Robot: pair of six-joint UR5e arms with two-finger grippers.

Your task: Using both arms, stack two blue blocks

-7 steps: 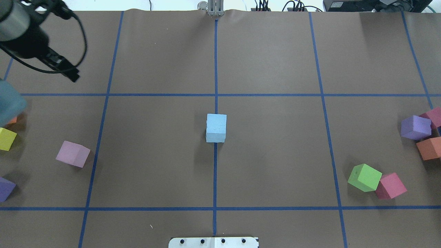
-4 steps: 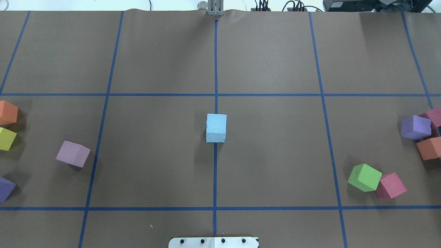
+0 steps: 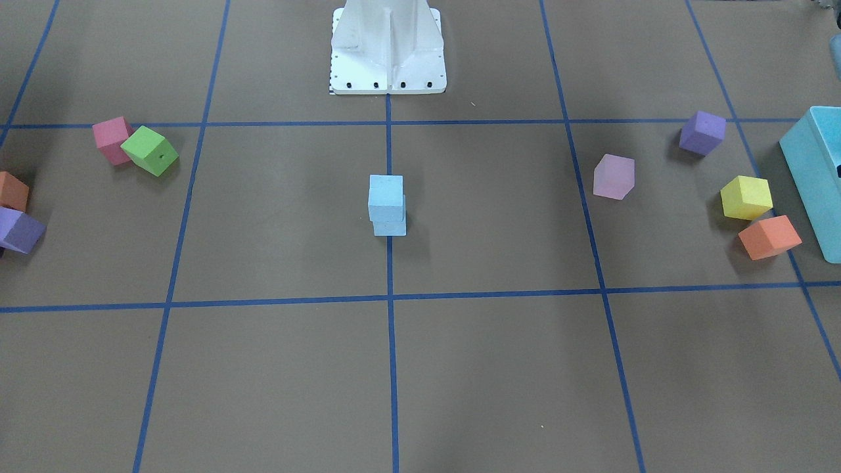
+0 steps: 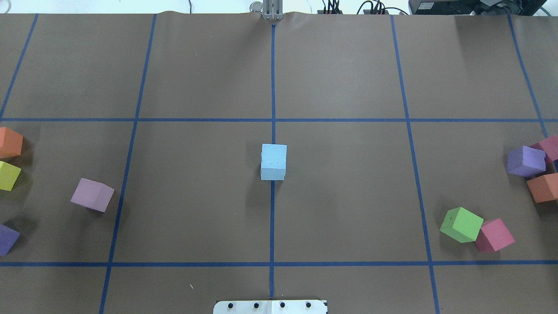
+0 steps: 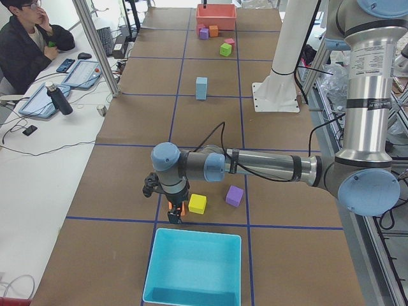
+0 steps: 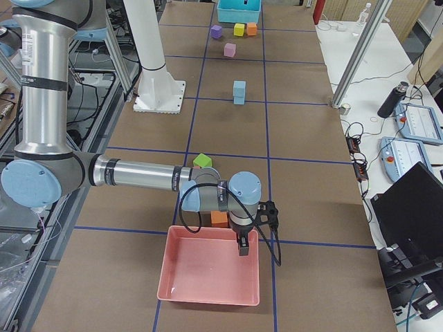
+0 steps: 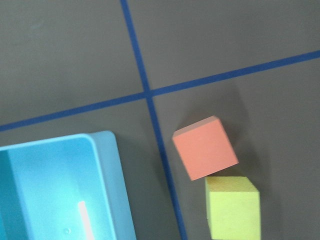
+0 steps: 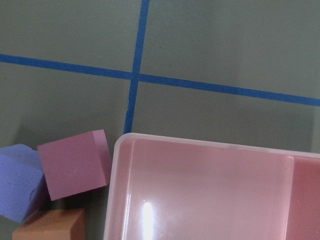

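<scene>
**Stacked blocks and arm positions.** The two blue blocks [image 3: 386, 203] stand one on the other at the middle of the tabletop [image 4: 348, 78], on the central blue tape line in front of the white base column [image 3: 387, 46]. The upper block sits slightly offset from the lower, with their faces not flush. Seen from overhead the stack [image 4: 273, 162] reads as a single square, and nothing touches it.

The left arm [image 5: 255, 167] reaches low across the tabletop's left end, well apart from the stack. The left end effector [image 5: 174, 218] points down over an orange cube [image 7: 205, 154], near the rim of the turquoise box [image 5: 191, 274]. A yellow cube [image 7: 233, 207] lies just beside the orange one.

The right arm [image 6: 138, 174] lies likewise at the opposite end. The right end effector [image 6: 244, 245] hangs at the far rim of the pink tray [image 6: 208, 277]. Magenta [image 8: 75, 165], purple [image 8: 17, 180] and orange [image 8: 50, 227] cubes cluster at the tray's corner.

Each end effector shows only in a side view, so how far its fingers are parted cannot be told, but they grip nothing. Neither wrist view shows any fingers.
</scene>
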